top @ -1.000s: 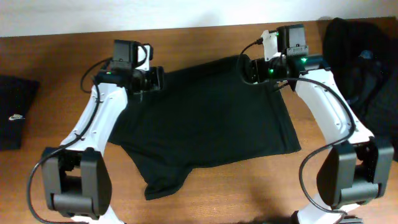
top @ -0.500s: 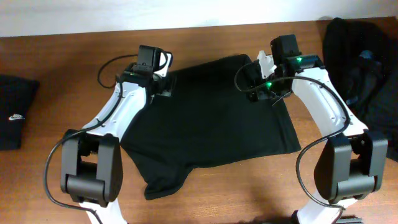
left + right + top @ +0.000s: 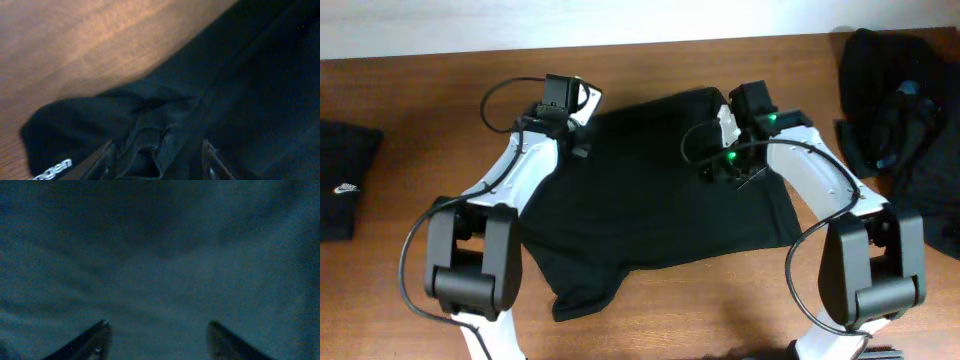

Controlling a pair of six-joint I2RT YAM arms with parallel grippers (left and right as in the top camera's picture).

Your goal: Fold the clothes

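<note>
Over the black T-shirt (image 3: 650, 215), left tool (image 3: 157, 152) and right tool (image 3: 157, 330) hang, jaws apart, perhaps touching it.

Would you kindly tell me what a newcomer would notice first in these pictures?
A black T-shirt lies spread across the middle of the wooden table, with the left tool open over the fabric near its far edge and the right tool open farther in from that edge. A dark heap of clothes sits at the far right, and a folded black garment with a white logo lies at the left edge.
</note>
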